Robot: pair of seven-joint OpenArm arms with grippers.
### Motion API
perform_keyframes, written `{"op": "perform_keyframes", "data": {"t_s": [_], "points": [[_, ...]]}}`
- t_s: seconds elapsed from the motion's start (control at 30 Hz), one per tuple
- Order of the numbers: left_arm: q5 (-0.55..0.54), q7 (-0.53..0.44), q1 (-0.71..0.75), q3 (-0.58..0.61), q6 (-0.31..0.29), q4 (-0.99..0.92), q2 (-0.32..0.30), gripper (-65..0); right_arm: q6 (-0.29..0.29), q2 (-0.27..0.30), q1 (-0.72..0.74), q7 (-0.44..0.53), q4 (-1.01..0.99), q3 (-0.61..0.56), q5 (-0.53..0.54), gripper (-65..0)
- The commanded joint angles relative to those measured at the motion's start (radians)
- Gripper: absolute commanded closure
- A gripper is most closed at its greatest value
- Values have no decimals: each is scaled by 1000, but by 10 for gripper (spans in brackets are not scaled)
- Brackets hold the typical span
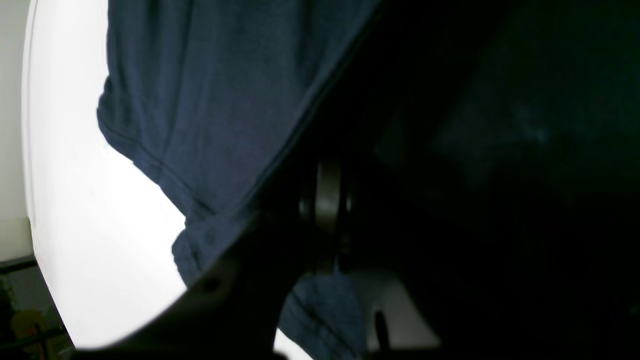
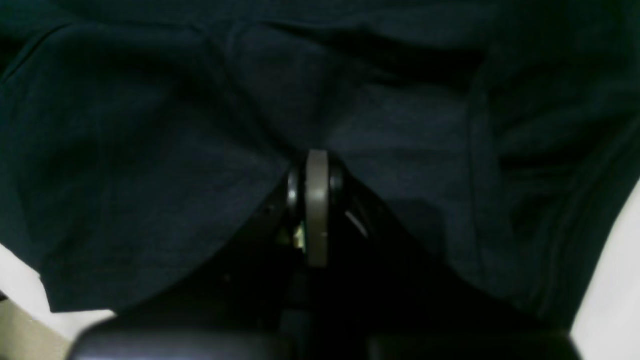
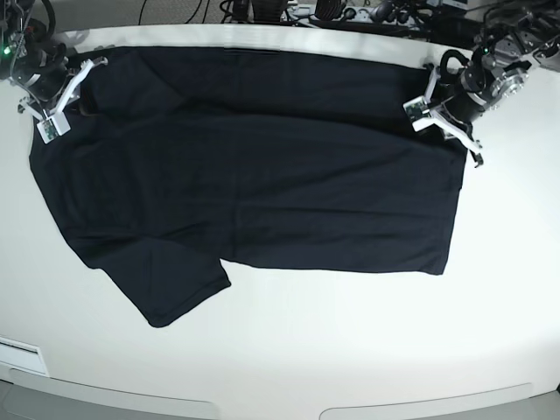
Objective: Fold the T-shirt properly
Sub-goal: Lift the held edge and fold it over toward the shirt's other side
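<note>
While the T-shirt (image 3: 254,184) is held partly up off my white desk (image 3: 350,350), left pincer (image 3: 444,118) clamped on its far corner — right pincer (image 3: 54,98) clamped likewise, opposite corner.

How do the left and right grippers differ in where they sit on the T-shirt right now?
The left gripper sits at the left edge of the T-shirt in the base view, on the side where a short sleeve spreads out; the right gripper sits at the opposite edge, by its straight side. The left wrist view shows bright table beside the cloth; the right wrist view is nearly filled with fabric. Both are shut on cloth.
</note>
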Motion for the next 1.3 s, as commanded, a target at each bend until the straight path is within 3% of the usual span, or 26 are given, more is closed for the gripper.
{"op": "perform_keyframes", "data": {"t_s": [0.0, 0.1, 0.3, 0.43, 0.57, 0.7, 0.87, 1.03, 1.13, 1.27], "points": [[-55, 98, 55, 20, -109, -2, -15, 0, -8, 14, -26, -74, -3, 10, -46, 0], [-21, 127, 114, 20, -97, 39, -15, 0, -1, 14, -56, -76, -2, 21, -46, 0], [129, 157, 190, 20, 12, 78, -15, 0, -1, 12, -107, -83, 9, 21, -47, 0], [219, 161, 189, 20, 36, 78, -15, 0, -1, 12, -112, -82, 60, 21, -50, 0], [346, 177, 189, 20, 154, 78, -15, 0, -22, 13, -109, -82, 149, 21, -55, 0], [496, 200, 189, 20, 260, 92, -14, 0, -70, 13, -103, -70, 234, 21, -130, 0], [654, 225, 189, 20, 436, 183, -14, 0, -107, 13, -31, -56, 324, 21, -219, -3], [728, 248, 189, -12, 546, 293, -12, 0, -190, 12, 40, -58, 381, 21, -260, -127], [671, 242, 161, -139, 571, 306, 11, 0, -213, 12, 43, -58, 384, 21, -260, -136], [301, 121, 42, -382, 546, 239, 56, 0, -212, 11, 42, -60, 384, 21, -260, -136]]}}
